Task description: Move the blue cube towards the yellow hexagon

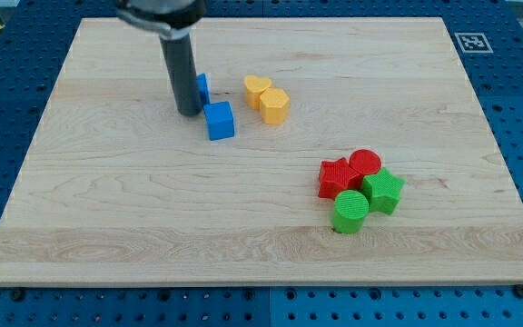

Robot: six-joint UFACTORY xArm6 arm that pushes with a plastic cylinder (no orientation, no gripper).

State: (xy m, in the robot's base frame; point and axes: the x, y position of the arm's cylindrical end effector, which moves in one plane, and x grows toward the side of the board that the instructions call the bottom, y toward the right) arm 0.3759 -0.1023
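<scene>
A pale wooden desk [261, 236] is seen from above, resting on a blue perforated base [516, 300], with a black-and-white marker tag [471, 42] fixed near its corner at the view's top right. Wide stretches of bare wood are left along the view's bottom and left edges, and all blocks are kept well in from the rim. My tip [188, 113] is planted on the wood in the upper left part of the board, just to the view's left of the blue cube [219, 120], close beside it, though contact cannot be made out. A second blue block [203, 88], its shape mostly hidden behind the rod, is seen just above the cube. The yellow hexagon [274, 106] lies near the cube on the view's right with a strip of open wood between them, and a yellow heart-shaped block [256, 88] is pressed against its upper left side. Well apart, toward the view's lower right, four blocks are bunched together: a red star [336, 177], a red cylinder [365, 163], a green star [384, 190] and a green cylinder [350, 211]. No pincer is carried by this arm, so no state can be told. No containers are shown.
</scene>
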